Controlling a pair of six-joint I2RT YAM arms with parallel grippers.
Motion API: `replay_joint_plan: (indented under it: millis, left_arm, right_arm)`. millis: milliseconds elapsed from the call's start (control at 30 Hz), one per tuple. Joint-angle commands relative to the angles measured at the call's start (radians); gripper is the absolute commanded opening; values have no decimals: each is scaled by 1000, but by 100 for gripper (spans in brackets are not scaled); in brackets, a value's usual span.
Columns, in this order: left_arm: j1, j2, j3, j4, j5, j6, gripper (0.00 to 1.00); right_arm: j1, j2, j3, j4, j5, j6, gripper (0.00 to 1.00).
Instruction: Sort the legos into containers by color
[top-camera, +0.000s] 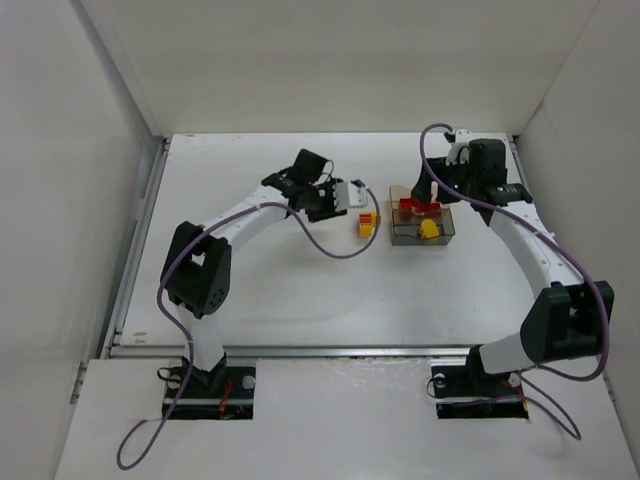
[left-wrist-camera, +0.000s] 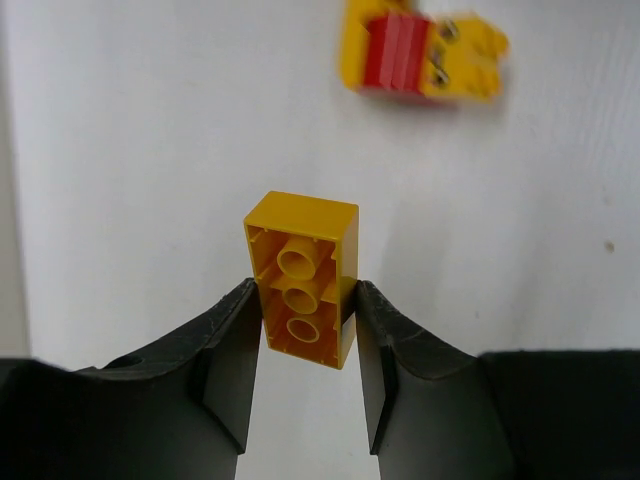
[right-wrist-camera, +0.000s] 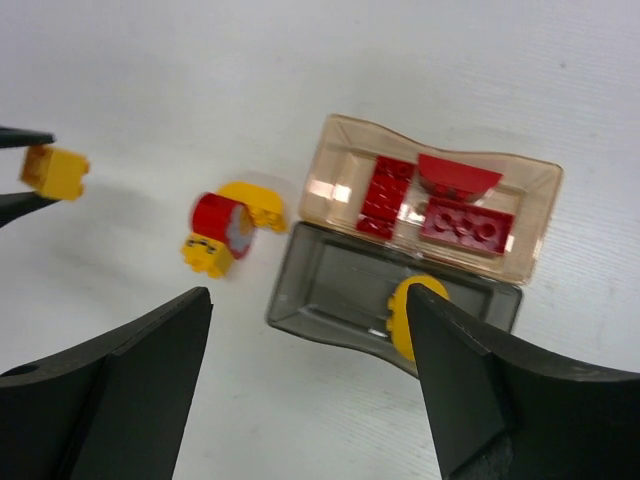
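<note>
My left gripper (left-wrist-camera: 305, 312) is shut on a yellow brick (left-wrist-camera: 300, 285) and holds it above the table, underside facing the camera; that brick also shows in the right wrist view (right-wrist-camera: 55, 170). A loose clump of red and yellow legos (left-wrist-camera: 415, 55) lies ahead of it, left of the trays (top-camera: 367, 224). The tan tray (right-wrist-camera: 340, 165) holds several red bricks (right-wrist-camera: 465, 225). The adjoining grey tray (right-wrist-camera: 335, 285) holds one yellow piece (right-wrist-camera: 410, 315). My right gripper (right-wrist-camera: 310, 310) is open and empty, hovering above the trays (top-camera: 440, 188).
White walls close in the table (top-camera: 300, 290) at the back and both sides. The trays sit right of centre (top-camera: 405, 236), with the left gripper (top-camera: 345, 195) to their left.
</note>
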Motion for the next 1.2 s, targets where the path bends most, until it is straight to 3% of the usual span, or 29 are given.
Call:
replay_joint_plan:
  millis: [0, 167, 267, 433, 933, 967, 1167]
  left_arm:
    - [8, -29, 190, -12, 60, -263, 0]
    - [8, -29, 335, -71, 140, -361, 0]
    - [-3, -29, 384, -92, 174, -387, 0]
    - [-32, -29, 407, -103, 201, -421, 0]
    - [-51, -29, 471, -132, 238, -458, 0]
    - [-51, -29, 471, -132, 238, -458, 0]
    - [-60, -38, 471, -97, 166, -470, 0]
  right_arm:
    - [-3, -71, 69, 105, -119, 117, 84]
    - [7, -67, 84, 245, -242, 379, 85]
    - [55, -16, 120, 245, -294, 427, 85]
    - [131, 18, 166, 272, -323, 438, 86]
    - [175, 108, 166, 303, -328, 474, 83]
    - [175, 119, 166, 303, -337, 483, 80]
    - [175, 148, 204, 303, -420, 483, 38]
